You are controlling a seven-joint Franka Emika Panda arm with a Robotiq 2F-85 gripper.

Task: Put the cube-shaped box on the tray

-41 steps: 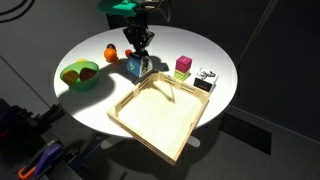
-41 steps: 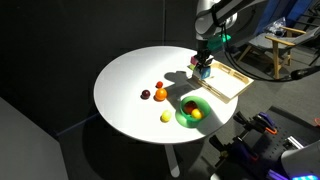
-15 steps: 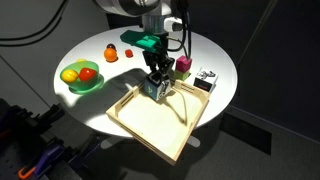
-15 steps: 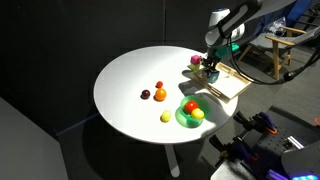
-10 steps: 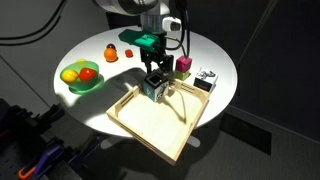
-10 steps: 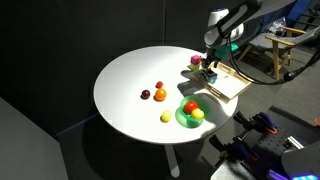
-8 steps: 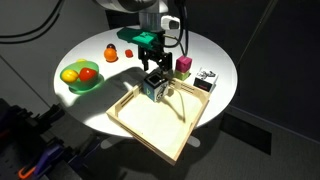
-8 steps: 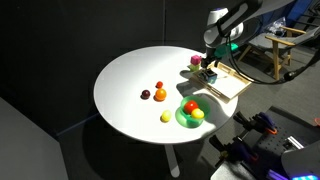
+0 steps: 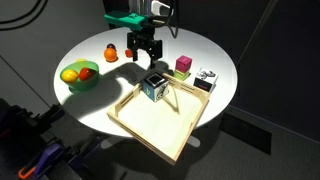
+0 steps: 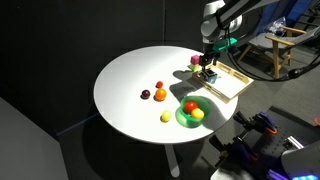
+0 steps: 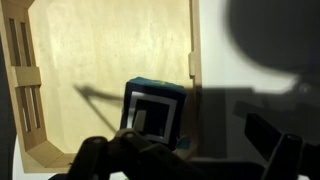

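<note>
- The arm (image 10: pixel 226 13) comes in from above, its end pointing straight down;
- the gripper (image 9: pixel 141 56) hangs with jaws spread apart, gripping nothing;
- in the wrist view, its dark fingers (image 11: pixel 105 156) stand wide apart along the bottom edge.

Bare tray (image 9: pixel 150 125) floor beyond cube-shaped box (image 9: pixel 154 86) near rim
</note>
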